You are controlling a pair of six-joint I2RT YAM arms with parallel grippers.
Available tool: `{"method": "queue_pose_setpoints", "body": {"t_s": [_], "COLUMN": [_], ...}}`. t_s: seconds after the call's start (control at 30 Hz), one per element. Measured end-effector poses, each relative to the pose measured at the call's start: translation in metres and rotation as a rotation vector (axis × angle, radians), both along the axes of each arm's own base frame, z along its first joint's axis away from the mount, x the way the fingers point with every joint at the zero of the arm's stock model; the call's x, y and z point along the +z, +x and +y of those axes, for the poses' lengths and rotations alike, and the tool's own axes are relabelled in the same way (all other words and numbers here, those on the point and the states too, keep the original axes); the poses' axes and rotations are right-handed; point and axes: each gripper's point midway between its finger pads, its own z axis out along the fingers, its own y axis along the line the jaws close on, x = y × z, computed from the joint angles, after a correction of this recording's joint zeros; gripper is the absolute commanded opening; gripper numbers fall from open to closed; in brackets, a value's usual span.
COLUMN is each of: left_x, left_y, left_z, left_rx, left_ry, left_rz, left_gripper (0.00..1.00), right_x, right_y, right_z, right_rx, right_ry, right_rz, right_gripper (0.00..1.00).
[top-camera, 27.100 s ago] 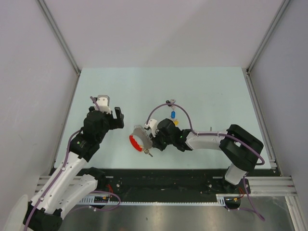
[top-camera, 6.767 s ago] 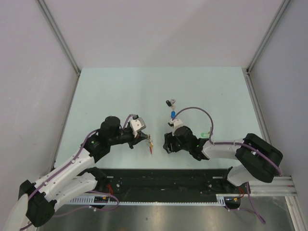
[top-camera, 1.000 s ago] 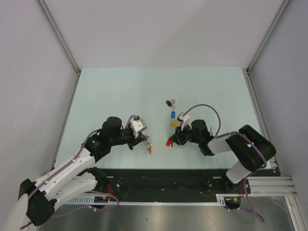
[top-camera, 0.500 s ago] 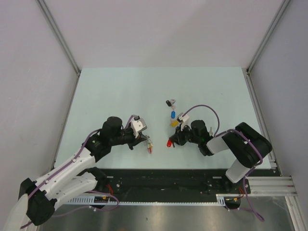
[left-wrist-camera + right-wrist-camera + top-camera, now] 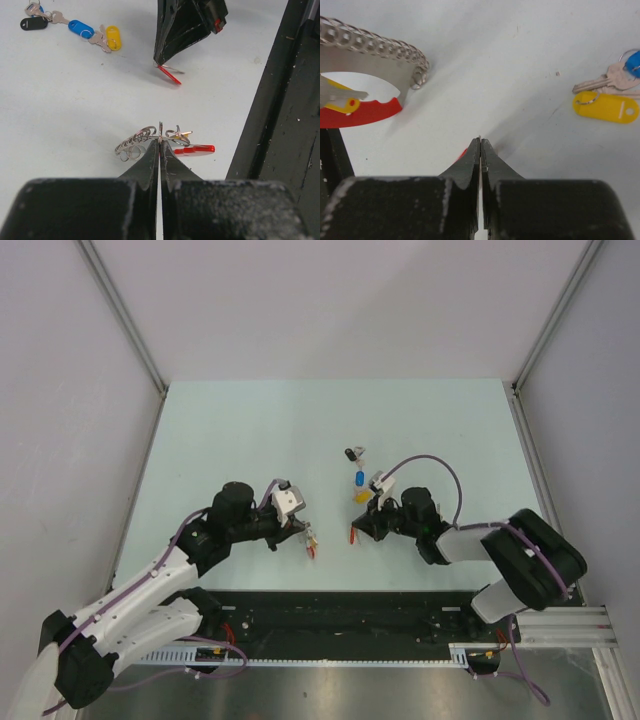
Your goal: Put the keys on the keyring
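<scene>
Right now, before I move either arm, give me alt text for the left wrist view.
The left gripper is shut on the keyring, its silvery loops and red band just past the fingertips. Beyond, the right gripper pinches the red-tagged key, slanting toward the table; a black key, blue key and yellow key lie upper left.

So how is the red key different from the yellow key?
The red key slants down from the right claw, pinched by its ring, it seems; the yellow key lies flat and loose on the table. The red key is apart from the others; the yellow key lies right beside the blue key. Both have an oblong plastic tag on a metal ring.
</scene>
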Motion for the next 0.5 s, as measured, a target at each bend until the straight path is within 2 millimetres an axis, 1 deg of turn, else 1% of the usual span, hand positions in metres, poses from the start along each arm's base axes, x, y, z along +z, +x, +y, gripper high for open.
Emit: {"method": "queue_pose_setpoints", "body": {"t_s": [0.1,0.23,0.37,0.47,0.5], "left_x": [0.000,0.006,0.021,0.036,0.039], "left_y": [-0.001,-0.001,0.000,-0.002,-0.002], "left_z": [-0.001,-0.004,-0.011,-0.019,-0.021], "left_rx": [-0.010,-0.040,-0.098,-0.162,-0.181], "left_ry": [-0.001,-0.003,-0.010,-0.020,-0.024], "left_rz": [-0.002,-0.019,-0.050,-0.079,-0.090], "left_gripper": [0.00,0.00,0.00,0.00,0.00], "right_x": [0.026,0.057,0.092,0.121,0.128], "right_y": [-0.005,-0.021,-0.035,-0.041,-0.043], "right_z": [0.004,0.014,0.022,0.029,0.030], "right_rx": [0.023,0.081,0.142,0.178,0.187], "right_ry": [0.018,0.029,0.030,0.030,0.032], "right_rz": [-0.069,-0.155,-0.251,-0.332,-0.347], "right_gripper": [0.00,0.00,0.00,0.00,0.00]}}
